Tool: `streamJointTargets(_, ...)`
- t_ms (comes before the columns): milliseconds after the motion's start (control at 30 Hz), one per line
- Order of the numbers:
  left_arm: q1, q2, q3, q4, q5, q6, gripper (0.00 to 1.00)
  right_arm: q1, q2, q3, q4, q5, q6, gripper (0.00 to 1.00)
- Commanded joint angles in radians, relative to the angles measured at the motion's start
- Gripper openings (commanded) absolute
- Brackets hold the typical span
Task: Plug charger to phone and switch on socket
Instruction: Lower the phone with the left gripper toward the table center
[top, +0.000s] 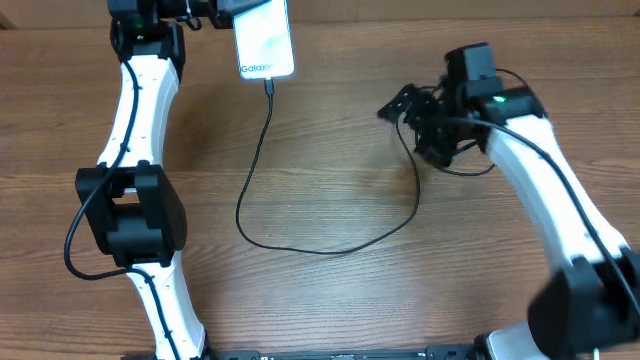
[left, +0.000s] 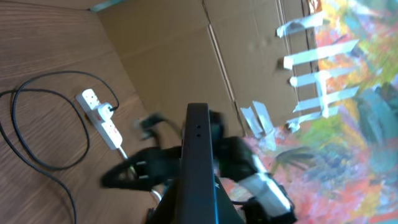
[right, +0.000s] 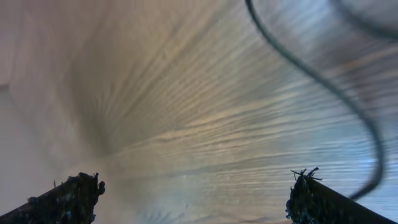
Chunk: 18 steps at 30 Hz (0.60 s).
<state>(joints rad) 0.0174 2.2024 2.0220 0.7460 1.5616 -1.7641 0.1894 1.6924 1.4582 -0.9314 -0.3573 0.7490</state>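
Matt wood-grain table (top: 330, 290), glossy phone (top: 265, 40), smooth charger (top: 256, 155), white plastic socket (left: 99, 118).

dark "galaxy" lettering, on the phone (top: 264, 38) screen

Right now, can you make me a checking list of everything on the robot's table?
Surface: wooden table, brown planks.
Job's things: phone at the far side, screen facing up; the charger tip meets its bottom edge; socket lies on the table with a white plug in it, switches too small to read.
Clutter: nothing seen.
Grippers: left gripper shut on the phone, it seems; right gripper open and empty, well above the wood.
Cables: the charger lies in loose loops across the table, passing near the right gripper.
Surroundings: cardboard and a colourful painted sheet stuck with tape.
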Motion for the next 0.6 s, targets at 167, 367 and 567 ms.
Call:
streamJointTargets(167,-0.029,-0.013,-0.118,-0.114,-0.003,0.205,0.04,-0.006,-0.288,0.003,0.002,0.113,-0.065,1.0)
streamJointTargets(367,-0.031,-0.012,-0.246,-0.239,-0.087,0.307,0.04,-0.006,-0.401,0.003,-0.006,0.113,-0.07,1.0)
streamJointTargets(567,-0.032,-0.012,-0.341,-0.449,-0.25,0.474,0.04,-0.006,-0.438,0.003,-0.021,0.113,-0.071,1.0)
